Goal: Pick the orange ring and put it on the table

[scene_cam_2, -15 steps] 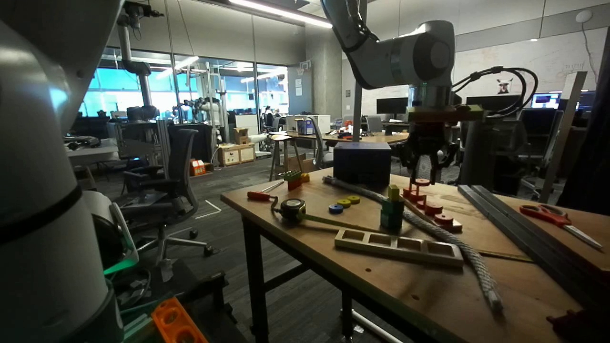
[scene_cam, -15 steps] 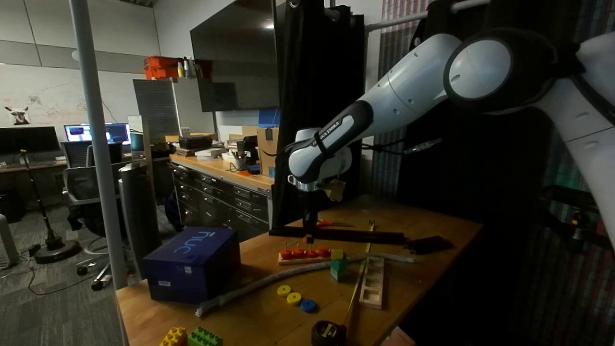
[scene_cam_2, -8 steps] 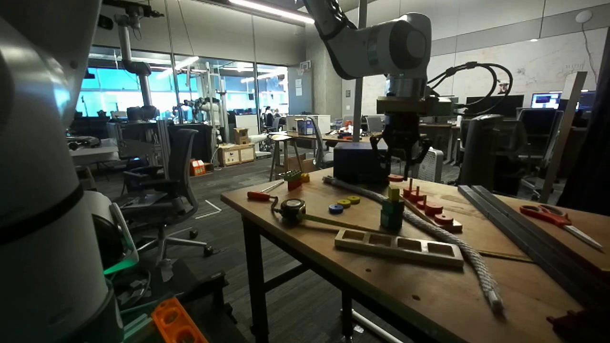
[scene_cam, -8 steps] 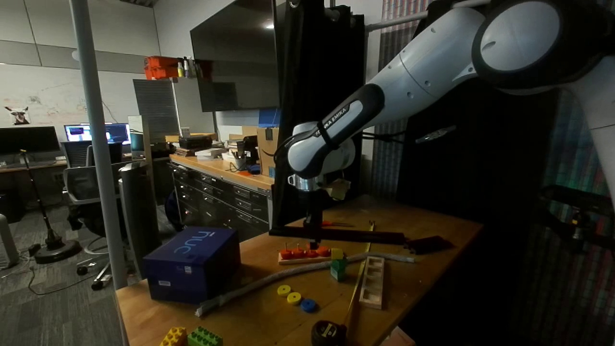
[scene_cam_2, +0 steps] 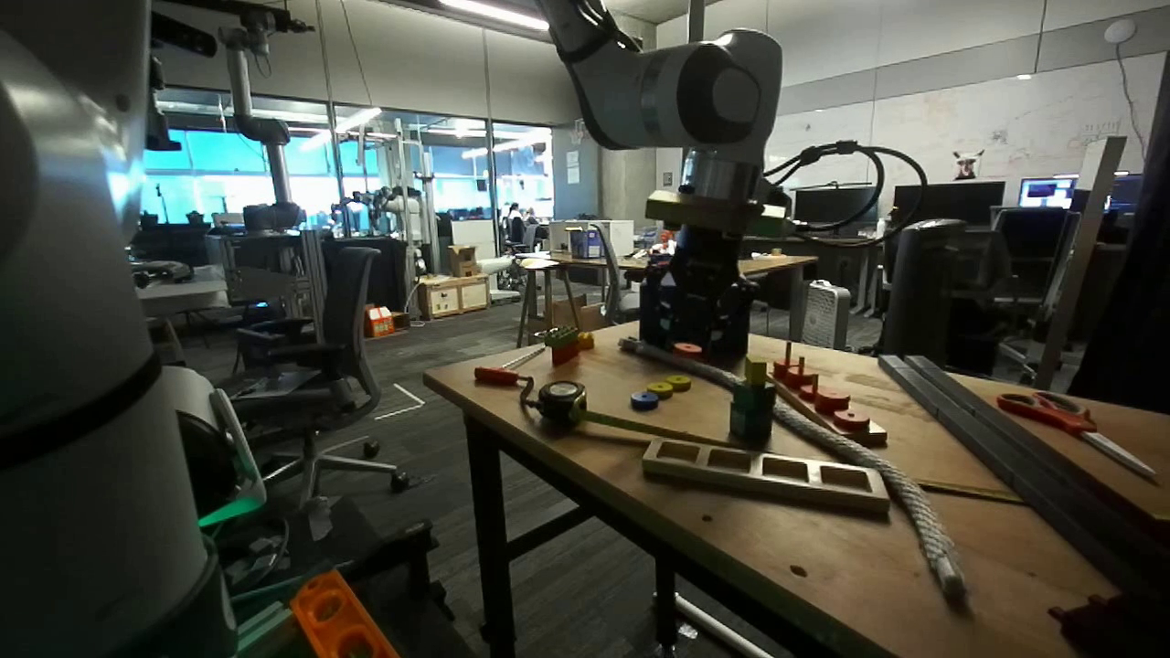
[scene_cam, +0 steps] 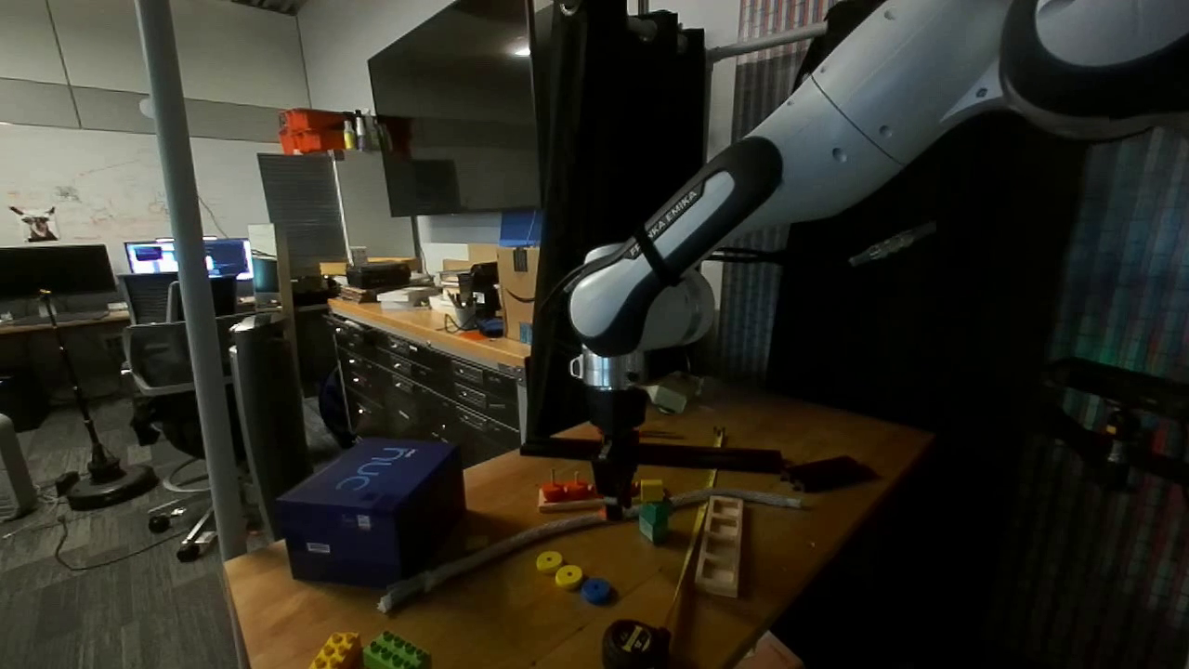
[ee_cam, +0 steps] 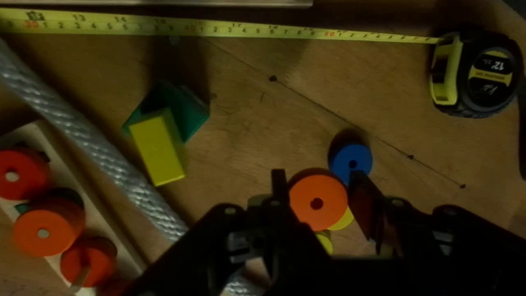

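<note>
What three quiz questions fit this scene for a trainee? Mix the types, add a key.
1. What is the end effector holding?
2. True or false: the tape measure has its yellow blade pulled out.
3. How many square compartments does the wooden tray have? A) two; B) four; C) seven.

Key: 1. The orange ring, between its fingers. 2. True. 3. B.

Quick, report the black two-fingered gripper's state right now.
Black two-fingered gripper: closed on the flat, round orange ring, holding it by opposite sides.
</note>
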`<state>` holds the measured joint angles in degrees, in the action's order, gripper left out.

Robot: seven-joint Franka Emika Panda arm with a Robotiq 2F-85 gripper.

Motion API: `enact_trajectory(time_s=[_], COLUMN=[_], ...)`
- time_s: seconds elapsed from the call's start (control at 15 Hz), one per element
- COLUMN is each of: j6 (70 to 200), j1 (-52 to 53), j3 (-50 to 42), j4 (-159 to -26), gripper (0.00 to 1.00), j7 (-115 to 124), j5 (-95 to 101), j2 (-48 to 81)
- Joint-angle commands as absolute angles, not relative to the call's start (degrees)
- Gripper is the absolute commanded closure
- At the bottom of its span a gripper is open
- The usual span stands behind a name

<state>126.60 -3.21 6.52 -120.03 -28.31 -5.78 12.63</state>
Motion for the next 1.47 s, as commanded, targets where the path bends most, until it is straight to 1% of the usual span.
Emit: enact_trajectory(time_s=[0.0,0.47,0.73,0.93,1.0,1.07,1.13,1.2,1.4], j6=[133.52,147.82,150.62,150.30,149.98,149.59,149.29,149.11,148.43], j1=[-2.16,0.63,1.99,2.44,2.52,2.58,2.60,2.58,2.51], j3=[6.37,6.11,5.46,5.05,4.97,4.91,4.87,4.85,5.03], j4=[-128.45,-137.63,-139.54,-139.78,-139.71,-139.56,-139.46,-139.31,-138.99], gripper=[0.78,0.78,0.78,0.78,0.73,0.34,0.31,0.26,0.03], j7=[-27.13,-20.30,-14.79,-11.68,-10.87,-10.24,-9.82,-9.45,-9.15], j5=[-8.71,-4.87,-0.01,3.18,3.93,4.56,4.90,5.24,5.16], j2=[8.03,7.57,8.14,8.08,8.07,8.06,8.06,8.10,7.85])
